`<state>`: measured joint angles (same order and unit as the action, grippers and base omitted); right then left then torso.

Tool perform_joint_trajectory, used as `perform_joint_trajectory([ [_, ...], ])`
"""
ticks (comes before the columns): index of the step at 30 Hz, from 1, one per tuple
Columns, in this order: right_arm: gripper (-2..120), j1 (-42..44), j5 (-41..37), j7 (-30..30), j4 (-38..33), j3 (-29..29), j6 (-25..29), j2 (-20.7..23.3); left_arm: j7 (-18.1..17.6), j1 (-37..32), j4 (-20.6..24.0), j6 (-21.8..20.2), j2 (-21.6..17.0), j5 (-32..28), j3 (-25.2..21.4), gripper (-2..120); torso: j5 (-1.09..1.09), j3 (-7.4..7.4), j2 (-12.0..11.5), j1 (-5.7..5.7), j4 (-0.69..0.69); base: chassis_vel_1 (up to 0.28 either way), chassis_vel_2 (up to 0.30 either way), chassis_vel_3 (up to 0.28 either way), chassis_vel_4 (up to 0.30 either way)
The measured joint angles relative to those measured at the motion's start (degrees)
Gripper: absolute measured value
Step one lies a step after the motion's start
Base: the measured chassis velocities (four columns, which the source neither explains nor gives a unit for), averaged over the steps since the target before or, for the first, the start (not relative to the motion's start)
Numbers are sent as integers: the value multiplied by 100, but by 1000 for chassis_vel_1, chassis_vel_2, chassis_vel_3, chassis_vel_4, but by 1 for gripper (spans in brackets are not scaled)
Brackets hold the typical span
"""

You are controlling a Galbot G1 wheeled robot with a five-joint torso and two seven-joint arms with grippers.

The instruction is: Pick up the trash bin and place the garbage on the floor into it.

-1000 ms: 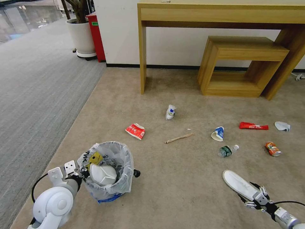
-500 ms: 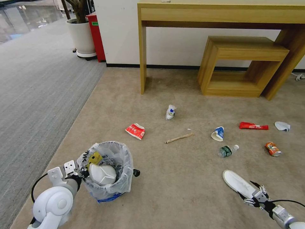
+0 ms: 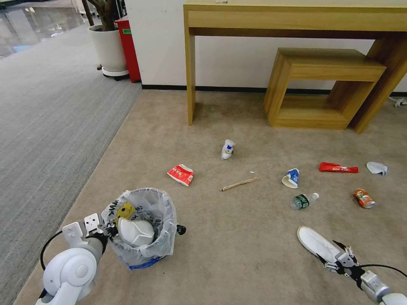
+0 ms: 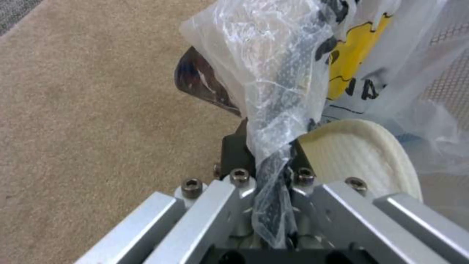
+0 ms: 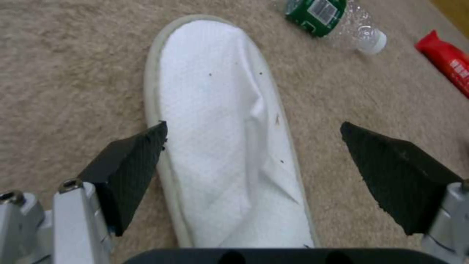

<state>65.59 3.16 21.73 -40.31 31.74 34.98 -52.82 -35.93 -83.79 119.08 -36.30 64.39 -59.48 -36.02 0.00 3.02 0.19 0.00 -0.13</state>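
Straddling the slipper point(image 5: 220, 146) on the carpet point(image 3: 237, 254), the right gripper point(image 5: 251, 161) is being held wide while the bin point(image 3: 142, 226) is being pinched by its bag in the left gripper point(image 4: 273, 161), so the thin film is being risked to tearing or slipping.

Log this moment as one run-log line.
left hand: shut on trash bin rim, one slipper inside | right hand: open, straddling slipper on floor

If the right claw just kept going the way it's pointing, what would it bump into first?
Most likely the white slipper on the carpet. The right gripper is open, its fingers spread to either side of the slipper, which lies straight ahead. How far it still has to travel is unclear.
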Motion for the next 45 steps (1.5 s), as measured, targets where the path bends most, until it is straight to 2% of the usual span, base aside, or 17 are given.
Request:
perform_joint_trajectory([
  [26, 89, -228, 18, 10, 258, 1, -7, -91, 17, -23, 2, 29, -5, 1, 7, 0, 0, 0, 0, 0, 0, 0, 0, 0, 0],
  [45, 89, -698, 228, 34, 843, -87, 30, -270, 6, -7, -18, 42, -27, -32, -18, 0, 0, 0, 0, 0, 0, 0, 0, 0, 0],
])
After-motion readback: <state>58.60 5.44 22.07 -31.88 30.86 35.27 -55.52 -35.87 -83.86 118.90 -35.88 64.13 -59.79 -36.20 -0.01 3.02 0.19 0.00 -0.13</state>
